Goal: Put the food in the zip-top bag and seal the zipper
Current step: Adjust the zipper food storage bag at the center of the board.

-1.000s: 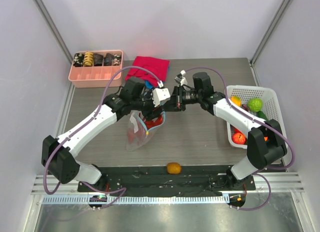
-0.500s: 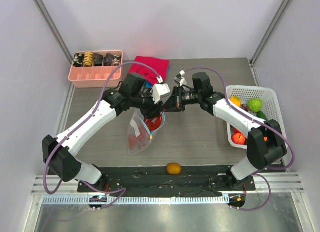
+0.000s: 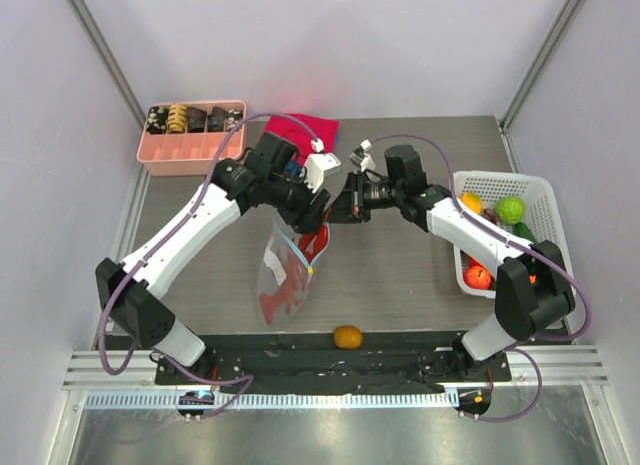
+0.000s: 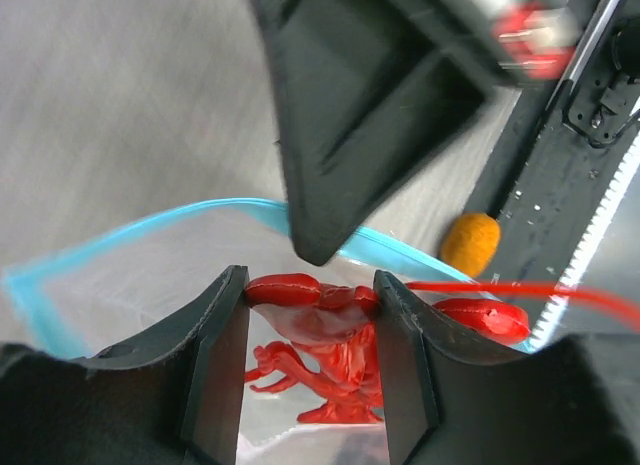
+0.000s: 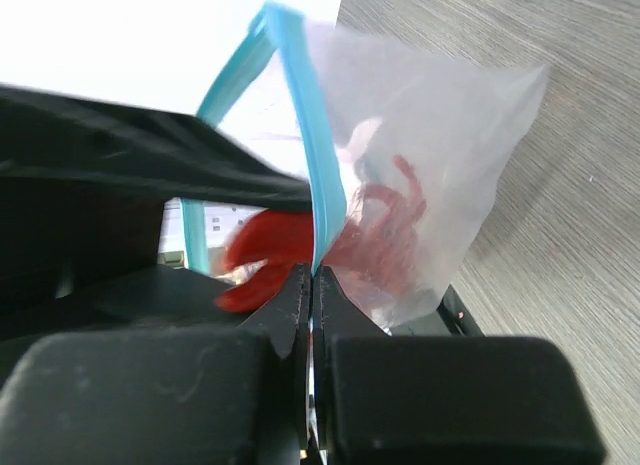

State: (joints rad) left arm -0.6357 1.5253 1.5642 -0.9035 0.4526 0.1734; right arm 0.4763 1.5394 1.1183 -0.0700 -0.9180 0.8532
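Top view and both wrist views of two arms meeting over the middle of the grey wood-grain counter [image 3: 400,275]. The clear, floppy zip-top plastic bag [image 3: 283,275] hangs between them, mouth up and lower end trailing toward the near edge. The right claw [image 5: 312,277] is pressed fully closed on the bag's teal-blue zipper strip [image 5: 312,145], pinching one lip of the mouth; the other lip bows away, so the mouth stands open. The left claw [image 4: 310,285] reaches into that mouth from above, its jaws at a middling width and bearing on both flanks of the glossy red plastic toy lobster [image 4: 320,320]. The lobster's legs dangle below the jaws and show through the clear film in the right wrist view. A small orange plastic toy fruit [image 3: 347,336] lies alone on the counter at the near edge, well apart from the bag. The white plastic mesh basket [image 3: 500,176] at the right side holds further toy food, among it a green fruit [image 3: 511,209], an orange fruit [image 3: 471,201] and a red fruit [image 3: 478,276]. At the far left stands a pink compartment tray [image 3: 190,163] of black and tan pieces, with a folded red cloth [image 3: 305,130] just beside it.
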